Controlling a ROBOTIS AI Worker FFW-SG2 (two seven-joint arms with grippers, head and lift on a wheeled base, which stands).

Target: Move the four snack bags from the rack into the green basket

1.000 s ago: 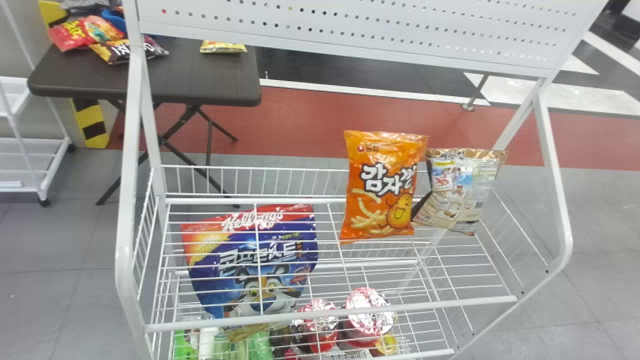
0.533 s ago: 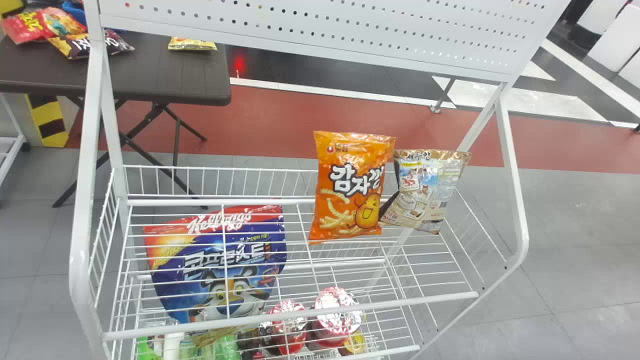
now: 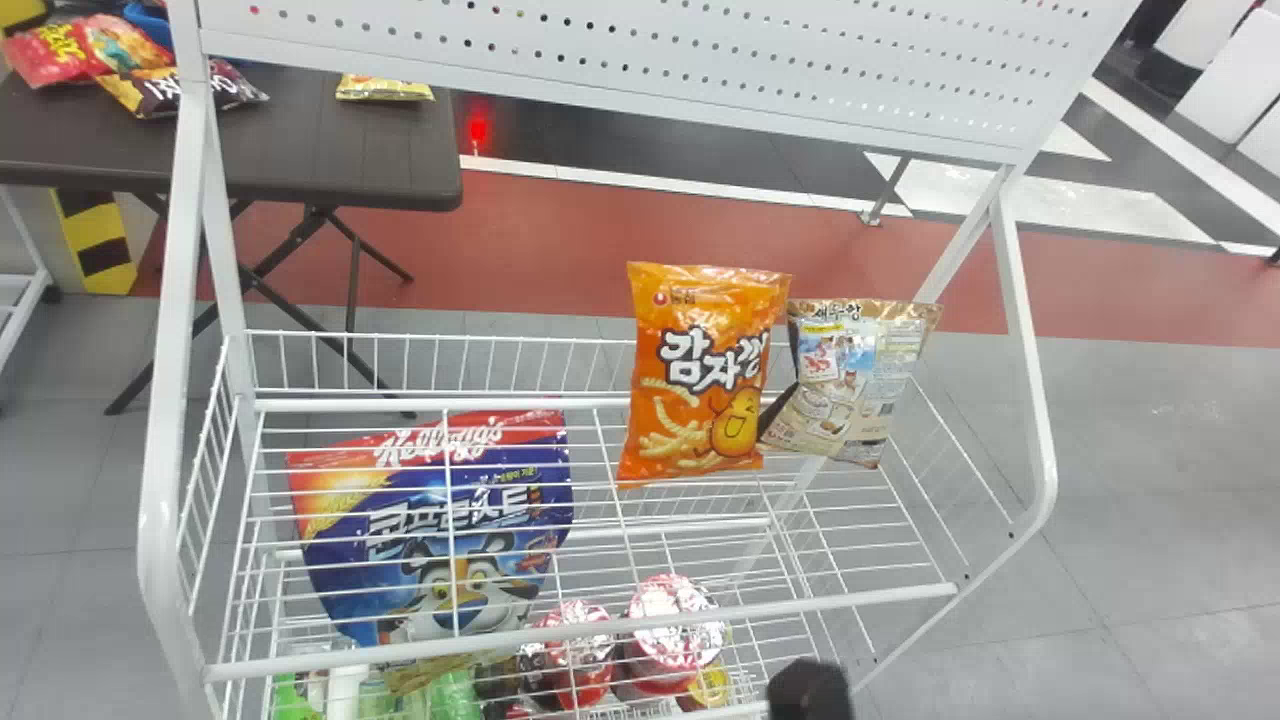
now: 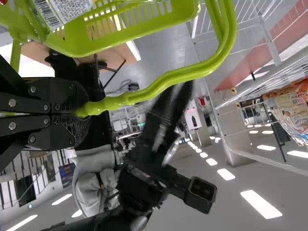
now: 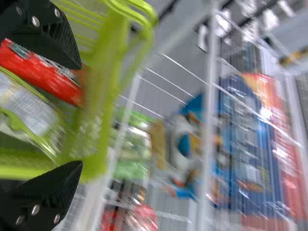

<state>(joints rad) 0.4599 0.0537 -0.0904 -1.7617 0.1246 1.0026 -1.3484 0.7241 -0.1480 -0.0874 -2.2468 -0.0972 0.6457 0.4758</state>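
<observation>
Closed on the basket handle (image 4: 163, 79), the left gripper (image 4: 79, 113) holds the green basket (image 5: 96, 154) by the rack (image 3: 155, 520), presumably to shorten each transfer. Inside are what look like a red bag (image 5: 43, 72) and pale bag (image 5: 29, 106). The right gripper (image 5: 80, 115) is spread open there; the orange bag (image 3: 700, 375) and brown bag (image 3: 850, 385) stand in the rack.

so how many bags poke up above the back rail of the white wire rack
2: the orange bag near the middle, and the beige bag just to its right. Another could be hidden behind them.
</observation>
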